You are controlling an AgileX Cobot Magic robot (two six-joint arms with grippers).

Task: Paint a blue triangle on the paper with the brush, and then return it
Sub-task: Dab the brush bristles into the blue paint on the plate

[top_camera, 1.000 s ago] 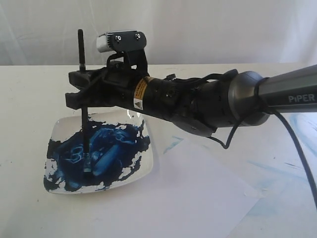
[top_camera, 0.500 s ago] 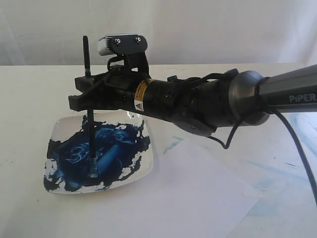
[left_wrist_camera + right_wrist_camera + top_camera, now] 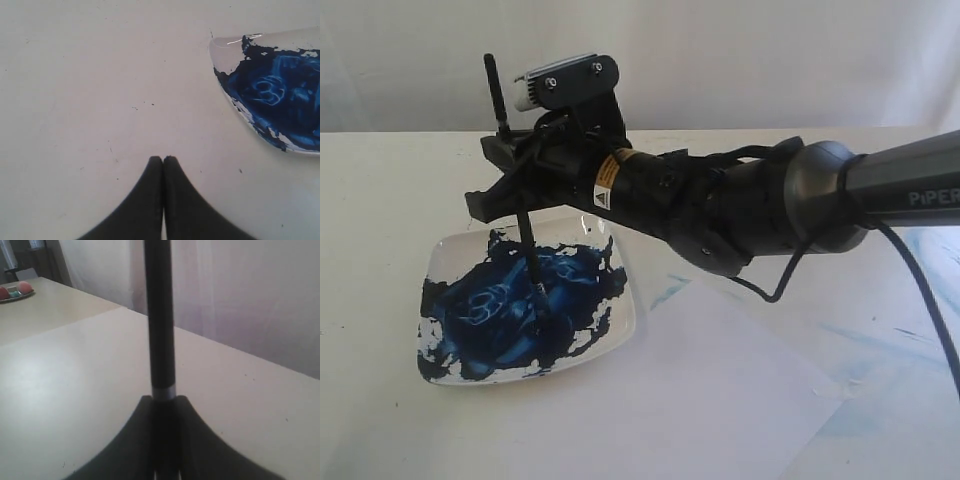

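The only writing that reads clearly is the word "PiPER" in pale letters on the grey tube of the right arm (image 3: 910, 190), at the right edge of the exterior view. Further along the arm's black wrist sits a small orange-yellow label (image 3: 607, 176) with a white warning triangle just below it; its print is too small to read. The right claw (image 3: 492, 178) is clamped on the brush (image 3: 529, 262), the black handle passing between its fingers and tilting so that the upper end leans left in the exterior view. The lower end stands in the dark blue paint (image 3: 500, 320) that covers most of the square white dish (image 3: 445, 252). From the right wrist, the handle rises from the closed fingers, a silver band showing just above them. The paper (image 3: 720, 400) lies flat on the bench (image 3: 380, 200) just right of the dish, with faint pale-blue smears on the bench beyond its right side. The left claw (image 3: 162, 161) is closed with its fingertips touching, holding nothing, over bare bench near the dish's corner.
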